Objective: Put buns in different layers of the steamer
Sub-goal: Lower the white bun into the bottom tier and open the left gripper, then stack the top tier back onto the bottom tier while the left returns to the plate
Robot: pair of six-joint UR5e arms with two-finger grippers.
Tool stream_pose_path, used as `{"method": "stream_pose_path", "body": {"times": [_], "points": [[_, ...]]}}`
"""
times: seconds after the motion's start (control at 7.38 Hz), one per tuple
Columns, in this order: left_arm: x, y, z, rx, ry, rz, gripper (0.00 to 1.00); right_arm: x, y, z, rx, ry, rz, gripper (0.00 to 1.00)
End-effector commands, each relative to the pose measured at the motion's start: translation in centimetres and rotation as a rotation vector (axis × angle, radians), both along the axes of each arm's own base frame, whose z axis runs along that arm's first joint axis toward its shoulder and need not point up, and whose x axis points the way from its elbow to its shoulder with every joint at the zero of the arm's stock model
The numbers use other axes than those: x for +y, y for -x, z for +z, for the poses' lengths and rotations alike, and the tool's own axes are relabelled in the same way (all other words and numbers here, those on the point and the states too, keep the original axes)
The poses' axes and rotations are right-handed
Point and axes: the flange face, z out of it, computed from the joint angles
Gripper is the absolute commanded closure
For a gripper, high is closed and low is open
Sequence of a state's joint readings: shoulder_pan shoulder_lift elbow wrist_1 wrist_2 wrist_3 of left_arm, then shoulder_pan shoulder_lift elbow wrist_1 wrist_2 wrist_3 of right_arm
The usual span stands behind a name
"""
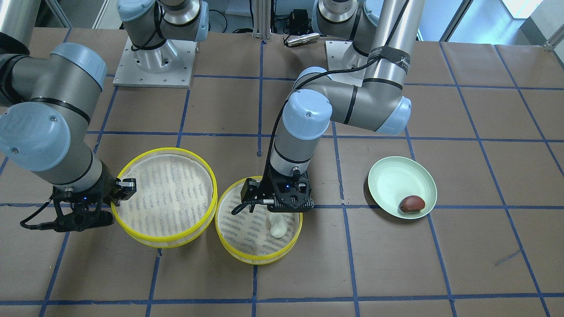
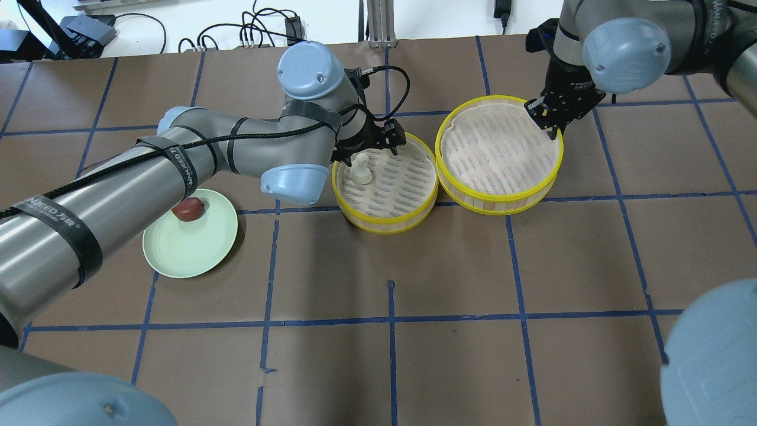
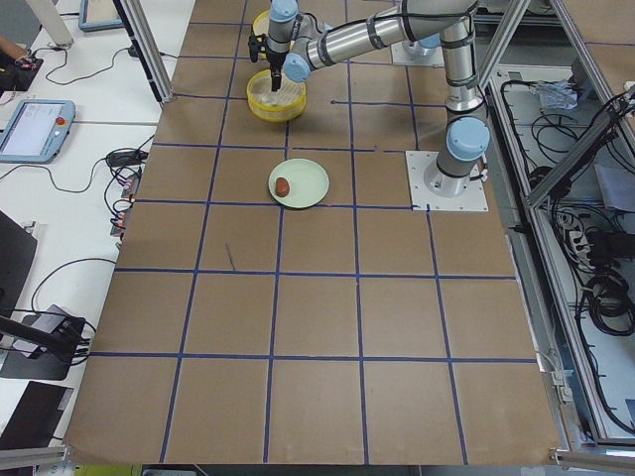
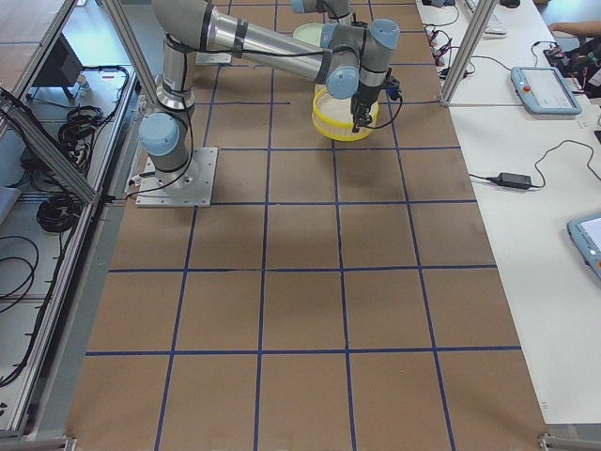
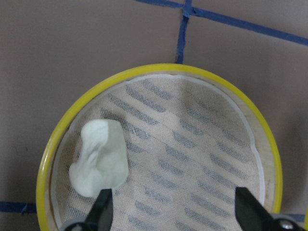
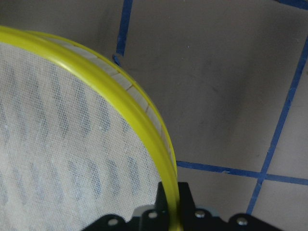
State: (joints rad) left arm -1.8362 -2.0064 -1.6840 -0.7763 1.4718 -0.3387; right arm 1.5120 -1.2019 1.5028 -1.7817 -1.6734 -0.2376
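The white bun [image 5: 98, 156] lies on the mesh of the smaller steamer tray [image 5: 159, 70], near its rim; it also shows in the overhead view [image 2: 362, 170] and the front view [image 1: 277, 226]. My left gripper [image 5: 174, 207] is open just above that tray [image 2: 384, 228], and the bun lies off its left fingertip [image 5: 103, 204], outside the jaws. The dark reddish-brown bun [image 2: 188, 209] sits on the pale green plate [image 2: 195, 251]. My right gripper [image 6: 171, 195] is shut on the yellow rim of the larger steamer tray [image 6: 120, 91], at its far right edge [image 2: 553, 127].
The smaller tray stands on the brown table with its blue tape grid; the right gripper holds the larger one up in the air. The plate [image 1: 387, 176] stands apart on the robot's left. Both arm bases and cables lie along the robot's edge of the table.
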Motion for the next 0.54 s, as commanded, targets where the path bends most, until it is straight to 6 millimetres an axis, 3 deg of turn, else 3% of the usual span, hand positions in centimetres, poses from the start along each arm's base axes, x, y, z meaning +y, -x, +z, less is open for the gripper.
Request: {"method": "stream_pose_path", "body": {"times": [0.0, 0.14, 0.41], "points": [[-1.1, -9.6, 2.1, -0.181, -0.018, -0.167, 0.00, 0.6, -3.8, 0.5, -0.020, 0.019, -0.152, 0.91], [0.5, -15.4, 2.5, -0.212, -0.053, -0.247, 0.00, 1.1, -7.5, 0.1, -0.027, 0.030, -0.218, 0.91], [5.3, -27.4, -2.2, -0.204, -0.161, -0.354, 0.00, 1.1, -14.2, -1.2, -0.049, 0.040, -0.331, 0.91]]}}
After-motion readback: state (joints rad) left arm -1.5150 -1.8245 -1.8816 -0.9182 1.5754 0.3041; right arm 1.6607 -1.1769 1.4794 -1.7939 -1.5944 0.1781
